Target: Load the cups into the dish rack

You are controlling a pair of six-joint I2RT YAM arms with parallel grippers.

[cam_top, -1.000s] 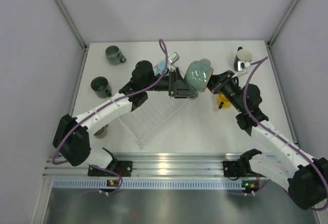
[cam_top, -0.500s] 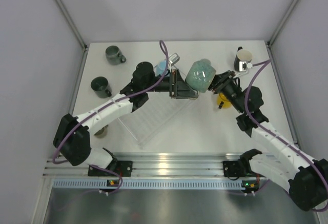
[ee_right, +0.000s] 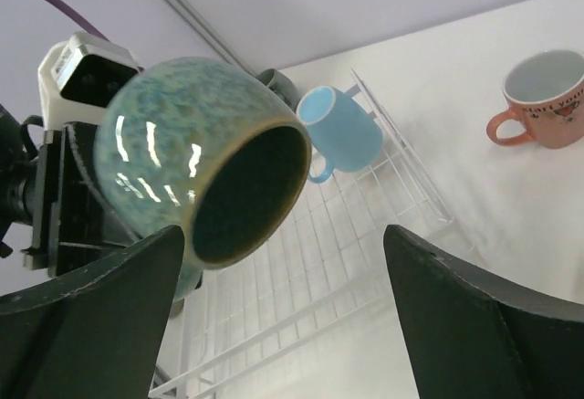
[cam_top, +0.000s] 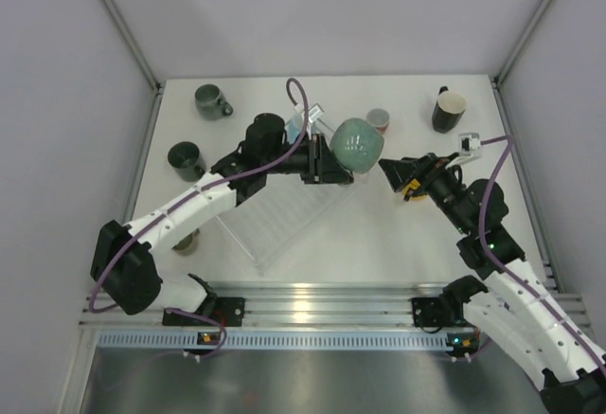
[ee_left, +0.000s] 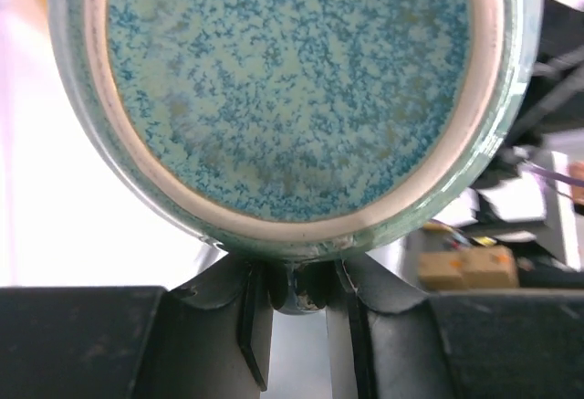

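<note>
The dish rack (cam_top: 284, 220) lies slantwise mid-table (cam_top: 341, 243), with the racked mug (ee_right: 345, 139) in its far end. The held mug (cam_top: 358, 144) hangs above its far right corner, the left gripper (cam_top: 331, 162) at its left and the right gripper (cam_top: 393, 175) just to its right, apart from it. Left of the rack stand the far-left mug (cam_top: 210, 101), the left mug (cam_top: 187, 160) nearer, and the near-left mug (cam_top: 187, 242) partly under the left arm. To the right are the far-middle mug (cam_top: 379, 120) just behind the held mug, the far-right mug (cam_top: 449, 109), and the right mug (cam_top: 410, 194) beneath the right gripper.
</note>
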